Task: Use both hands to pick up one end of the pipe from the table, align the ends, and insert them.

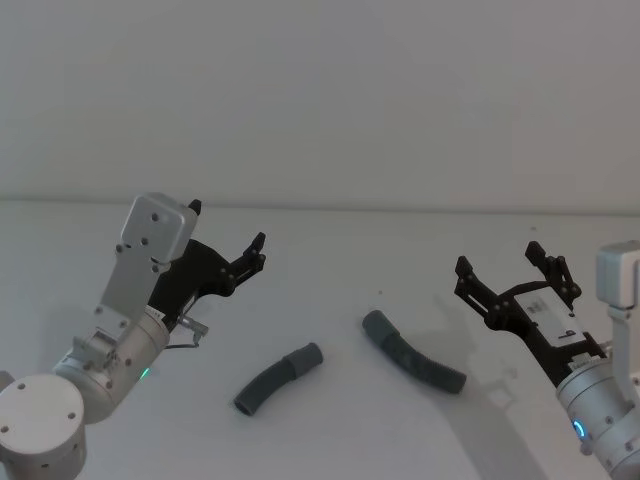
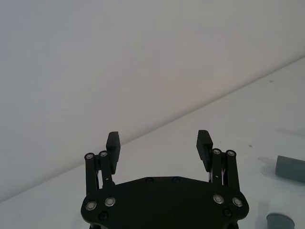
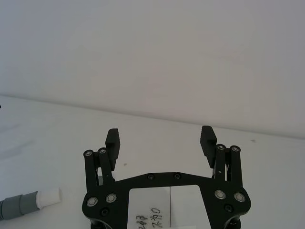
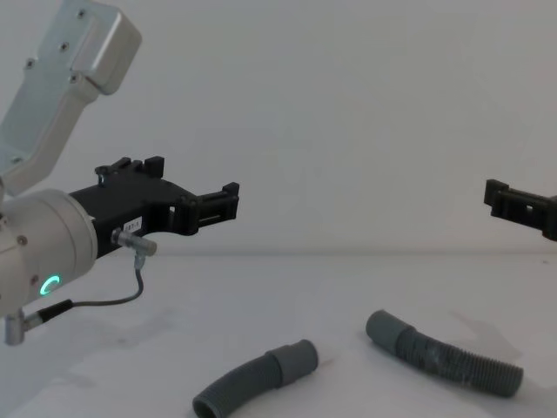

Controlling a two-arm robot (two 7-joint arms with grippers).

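Left claw (image 1: pixel 228 225): fingers wide apart, nothing between them. It hangs above the table (image 1: pixel 330 260), touching nothing. In the left wrist view (image 2: pixel 158 138) the gap between the pads is clear, with bare table and wall beyond. In the chest view (image 4: pixel 196 178) it points toward the middle, well above the surface, and there is a green ring on the arm behind it.

Right claw (image 1: pixel 498 258): also spread open and empty, raised off the table. The right wrist view (image 3: pixel 160 133) shows both pads apart, with a white label on the body behind them. In the chest view (image 4: pixel 522 207) it just enters at the edge.

Pipe: two separate pieces flat on the table, between the claws and lower than both.
- Smoother piece (image 1: pixel 278 377): below the left claw and toward the right claw. Its cuff (image 1: pixel 305 356) points toward the other piece. Same piece in the chest view (image 4: pixel 252 381).
- Ribbed piece (image 1: pixel 412 354): beside the right claw on its inner side, lower down. Its near cuff (image 1: pixel 378 325) faces the smoother piece, and the ribbed run trails back toward the right arm. Chest view (image 4: pixel 444 355).

The cuffs are near each other but apart, not aligned. Neither claw touches either piece.
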